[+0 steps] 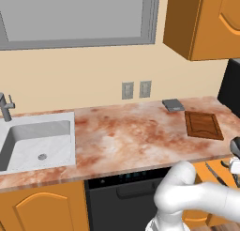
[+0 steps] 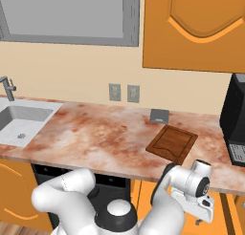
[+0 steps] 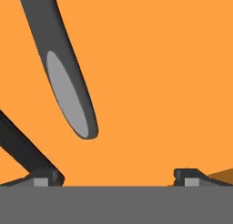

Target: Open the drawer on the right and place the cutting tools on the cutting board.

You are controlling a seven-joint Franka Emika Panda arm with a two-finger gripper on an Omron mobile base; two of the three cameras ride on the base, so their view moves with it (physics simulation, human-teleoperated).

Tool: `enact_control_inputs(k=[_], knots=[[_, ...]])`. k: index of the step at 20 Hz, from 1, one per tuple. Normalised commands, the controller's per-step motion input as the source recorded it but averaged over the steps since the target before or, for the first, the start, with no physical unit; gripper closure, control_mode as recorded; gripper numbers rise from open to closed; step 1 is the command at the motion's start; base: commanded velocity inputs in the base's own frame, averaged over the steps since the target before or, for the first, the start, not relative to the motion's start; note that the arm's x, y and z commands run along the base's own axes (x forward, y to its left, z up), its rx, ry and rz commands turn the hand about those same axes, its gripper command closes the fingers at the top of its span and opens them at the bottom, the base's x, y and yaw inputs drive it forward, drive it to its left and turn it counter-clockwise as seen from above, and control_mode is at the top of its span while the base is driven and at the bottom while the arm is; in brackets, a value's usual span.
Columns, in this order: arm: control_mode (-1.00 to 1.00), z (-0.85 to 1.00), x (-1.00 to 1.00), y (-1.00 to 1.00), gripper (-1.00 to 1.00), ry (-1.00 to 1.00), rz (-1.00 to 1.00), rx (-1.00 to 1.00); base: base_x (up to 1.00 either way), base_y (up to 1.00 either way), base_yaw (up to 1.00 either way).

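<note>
The drawer (image 1: 201, 168) stands pulled out under the right end of the counter, and its orange floor (image 3: 159, 82) lies close below the hand. Inside lie the cutting tools: a thin knife-like blade (image 1: 212, 172) and a short grey piece (image 1: 227, 164). In the hand view a dark slim tool with a grey oval face (image 3: 68, 86) slants down from the top left, and a second dark bar (image 3: 20, 148) crosses the lower left. My gripper (image 3: 119, 177) hangs open just over the drawer floor, nothing between its fingertips (image 3: 48, 177). The cutting board (image 1: 203, 125) (image 2: 172, 143) lies bare on the counter.
A small grey square pad (image 1: 173, 104) sits behind the board near the wall. The sink (image 1: 35, 141) with its faucet is at the left, a black dishwasher front (image 1: 122, 197) under the counter's middle, a black appliance (image 2: 235, 119) at the right, and wall cabinets (image 1: 201, 23) overhead.
</note>
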Motion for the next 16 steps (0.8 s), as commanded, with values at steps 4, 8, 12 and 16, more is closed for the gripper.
enact_control_inputs(k=[4,8,12,16], knots=[[-1.0,-0.41,-0.09,0.0,-1.0,-0.01,0.0,0.0,0.0,0.0,0.0],[-1.0,-0.36,-0.01,0.0,-1.0,-0.01,0.0,0.0,0.0,0.0,0.0],[-1.0,-0.26,-0.05,-0.03,-1.0,0.0,0.0,0.0,0.0,0.0,0.0],[-1.0,-0.21,-0.13,-0.08,-1.0,0.0,0.0,0.0,0.0,0.0,0.0]])
